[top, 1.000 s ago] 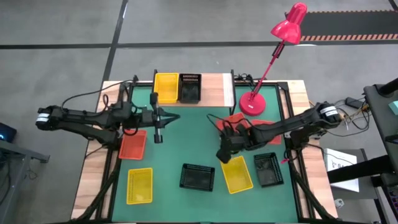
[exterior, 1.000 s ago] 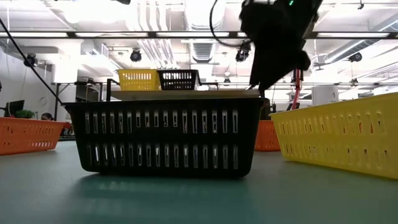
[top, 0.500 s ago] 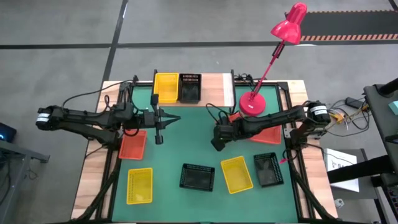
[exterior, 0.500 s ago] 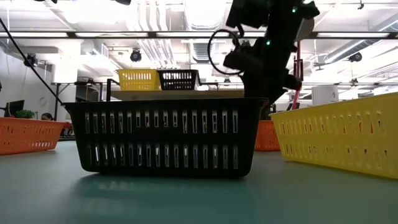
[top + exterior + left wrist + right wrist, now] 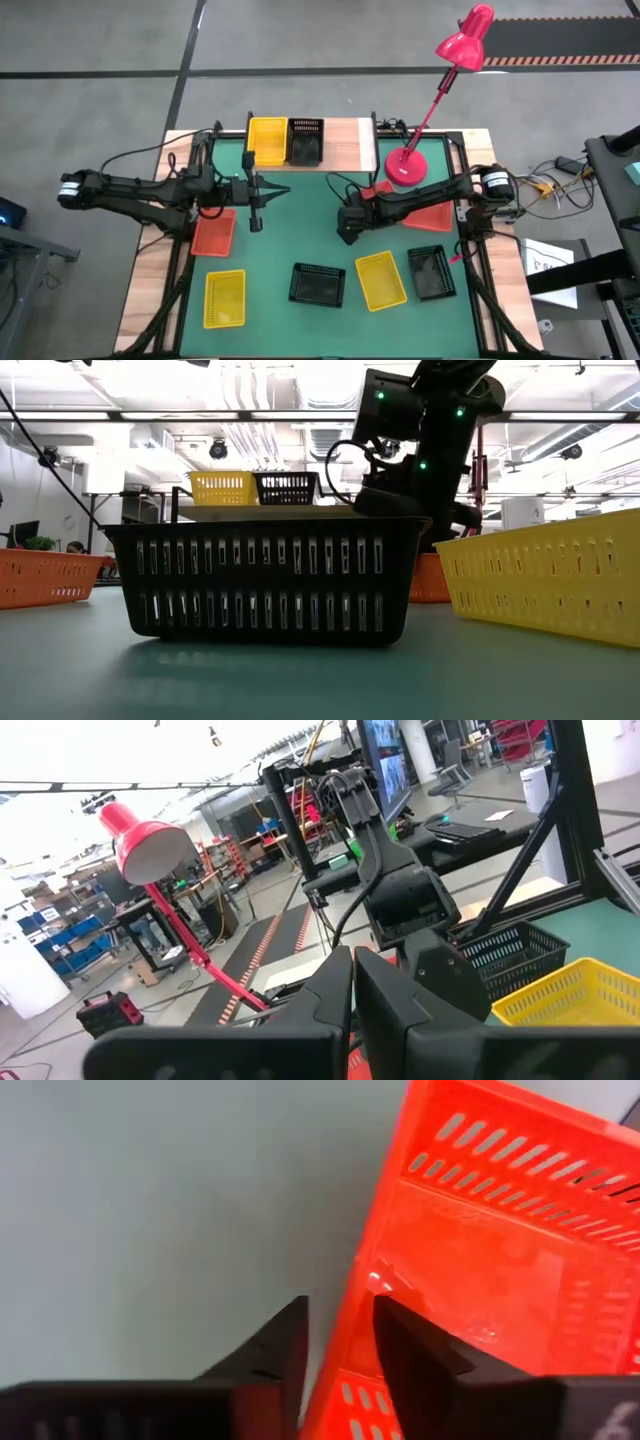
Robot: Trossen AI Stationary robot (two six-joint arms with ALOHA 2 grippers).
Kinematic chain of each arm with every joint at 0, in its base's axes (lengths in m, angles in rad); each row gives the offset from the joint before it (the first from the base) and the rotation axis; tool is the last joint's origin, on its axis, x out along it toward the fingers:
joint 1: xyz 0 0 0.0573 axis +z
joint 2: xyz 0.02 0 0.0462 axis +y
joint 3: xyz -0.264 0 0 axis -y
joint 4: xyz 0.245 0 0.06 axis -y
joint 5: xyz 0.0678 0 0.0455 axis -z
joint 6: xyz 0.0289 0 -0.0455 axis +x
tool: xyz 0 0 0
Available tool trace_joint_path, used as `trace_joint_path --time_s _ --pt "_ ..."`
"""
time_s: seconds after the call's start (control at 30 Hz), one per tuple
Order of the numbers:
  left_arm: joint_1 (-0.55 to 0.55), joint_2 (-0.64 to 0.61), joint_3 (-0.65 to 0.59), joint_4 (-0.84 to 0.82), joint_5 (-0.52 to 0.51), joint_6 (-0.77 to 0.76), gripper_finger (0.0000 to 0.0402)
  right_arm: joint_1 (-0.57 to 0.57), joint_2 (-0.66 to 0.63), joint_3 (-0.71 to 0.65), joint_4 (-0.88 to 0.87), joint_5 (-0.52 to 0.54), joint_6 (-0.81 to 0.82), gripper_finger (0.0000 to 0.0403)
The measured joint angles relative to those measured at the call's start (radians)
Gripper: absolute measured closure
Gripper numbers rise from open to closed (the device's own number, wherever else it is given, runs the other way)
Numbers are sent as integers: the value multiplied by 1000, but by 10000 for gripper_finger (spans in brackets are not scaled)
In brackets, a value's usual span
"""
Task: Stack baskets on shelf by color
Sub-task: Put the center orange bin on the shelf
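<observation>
On the shelf [image 5: 345, 145], at the table's far edge, stand a yellow basket [image 5: 266, 140] and a black basket [image 5: 305, 140]. On the green mat lie an orange-red basket [image 5: 213, 235], two yellow baskets [image 5: 224, 297] [image 5: 381, 280] and two black ones [image 5: 317, 284] [image 5: 431, 272]. Two more orange-red baskets [image 5: 430, 215] [image 5: 378, 187] are partly under the right arm. My right gripper [image 5: 340, 1325] is open and points down. Its fingers stand on either side of an orange-red basket's side wall [image 5: 352, 1295]. My left gripper [image 5: 353, 995] is shut, empty and level above the mat's left half [image 5: 278, 188]. My right gripper comes at the orange-red basket [image 5: 480, 1250] from above. One finger [image 5: 420, 1350] is inside it and one finger [image 5: 275, 1355] is outside its side wall. I cannot tell whether either finger touches the wall.
A pink-red desk lamp [image 5: 408, 165] stands on its base at the far right and leans over the table's edge. There is bare mat between the two arms [image 5: 305, 225]. In the low view the near black basket [image 5: 265, 580] hides the right gripper's fingertips.
My right gripper has moved from above the near yellow basket toward the far edge and slightly left. It has come down at the orange-red basket by the lamp. The baskets lie where they were.
</observation>
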Motion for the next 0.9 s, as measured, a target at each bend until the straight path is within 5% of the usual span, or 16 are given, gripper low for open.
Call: trace_joint_path --time_s 0.17,0.57,0.9 --pt "0 23 -2 27 0 -17 402 19 -8 0 -9 0 -28 383" --pt "0 31 -3 53 0 -28 402 125 -146 0 -61 -3 -58 394" --pt "0 34 -10 53 0 -27 402 220 -263 0 -60 -189 -431 395"
